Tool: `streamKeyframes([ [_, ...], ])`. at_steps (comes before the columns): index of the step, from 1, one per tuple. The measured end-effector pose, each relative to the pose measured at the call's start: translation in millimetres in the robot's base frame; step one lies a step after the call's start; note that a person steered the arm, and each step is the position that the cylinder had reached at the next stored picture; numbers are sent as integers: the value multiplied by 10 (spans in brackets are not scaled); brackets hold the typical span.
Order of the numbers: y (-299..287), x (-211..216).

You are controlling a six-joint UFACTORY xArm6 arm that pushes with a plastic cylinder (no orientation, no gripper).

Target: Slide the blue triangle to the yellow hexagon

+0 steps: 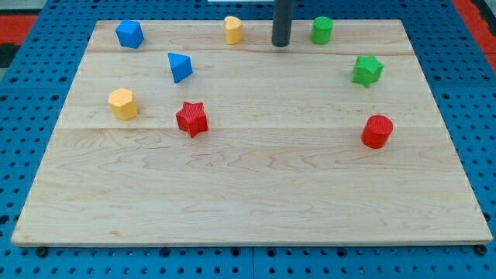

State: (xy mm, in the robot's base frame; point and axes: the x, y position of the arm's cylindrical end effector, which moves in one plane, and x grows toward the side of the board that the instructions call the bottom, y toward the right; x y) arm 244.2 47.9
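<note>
The blue triangle (180, 67) lies on the wooden board in the upper left part of the view. The yellow hexagon (123, 103) sits below and to the left of it, a short gap apart. My tip (280, 43) is at the view's top centre, far to the right of the blue triangle, between a yellow block (233, 29) and a green cylinder (322, 30). It touches no block.
A blue block (129, 34) is at the top left. A red star (191, 118) lies just below and right of the triangle. A green star (367, 70) and a red cylinder (377, 131) are on the right. The board's edge (248, 242) runs along the bottom.
</note>
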Motion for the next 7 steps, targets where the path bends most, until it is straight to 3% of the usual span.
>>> streamKeyframes([
  [2, 837, -300],
  [3, 1041, -250],
  [5, 753, -192],
  [6, 753, 34],
  [7, 333, 306],
])
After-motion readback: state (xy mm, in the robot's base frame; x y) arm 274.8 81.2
